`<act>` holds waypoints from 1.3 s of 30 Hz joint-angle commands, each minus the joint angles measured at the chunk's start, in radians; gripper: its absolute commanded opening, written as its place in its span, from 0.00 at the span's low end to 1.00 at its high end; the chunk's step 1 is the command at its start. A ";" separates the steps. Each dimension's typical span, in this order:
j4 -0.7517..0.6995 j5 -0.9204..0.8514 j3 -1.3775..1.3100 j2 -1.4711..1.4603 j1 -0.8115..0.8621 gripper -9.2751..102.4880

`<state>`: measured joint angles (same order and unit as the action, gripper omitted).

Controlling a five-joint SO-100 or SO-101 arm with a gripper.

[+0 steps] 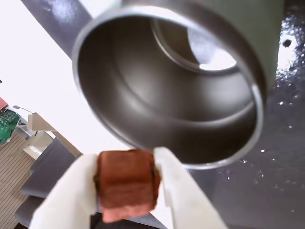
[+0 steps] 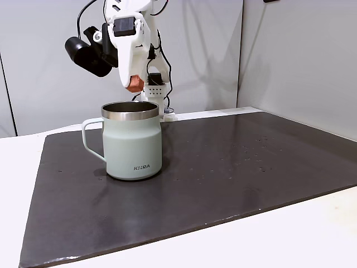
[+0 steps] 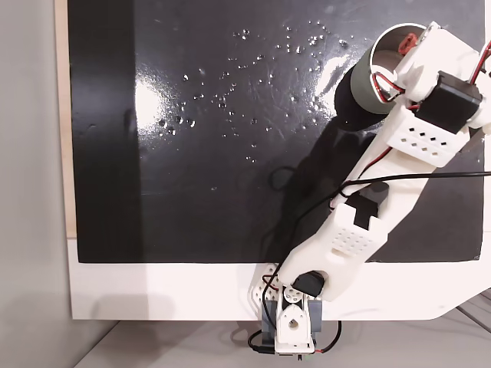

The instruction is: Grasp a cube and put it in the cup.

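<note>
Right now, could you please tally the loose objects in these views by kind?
Tiny reddish-brown cube, held in the end effector: 1
Pale grey-green insulated mug with steel rim: 1
Total: 2

wrist close above cup (image 1: 167, 90), front low, overhead

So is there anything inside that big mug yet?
The wrist view shows the mug holding nothing, just bare steel walls and bottom. The cube sits clamped in the gripper above the rim.
</note>
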<state>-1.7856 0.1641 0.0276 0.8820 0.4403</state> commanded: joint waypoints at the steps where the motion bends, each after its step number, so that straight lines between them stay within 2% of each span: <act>1: -0.009 -0.012 -0.054 0.006 0.015 0.09; 7: -0.012 -0.014 -0.052 0.002 0.028 0.11; 13: -0.012 -0.028 -0.060 0.005 0.041 0.30; 15: -0.014 -0.038 -0.055 0.006 0.043 0.33; 23: -0.014 -0.077 -0.051 0.035 0.064 0.33; 39: -0.015 -0.075 0.181 0.219 0.021 0.32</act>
<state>-1.7917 0.0859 0.1841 0.9925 0.4847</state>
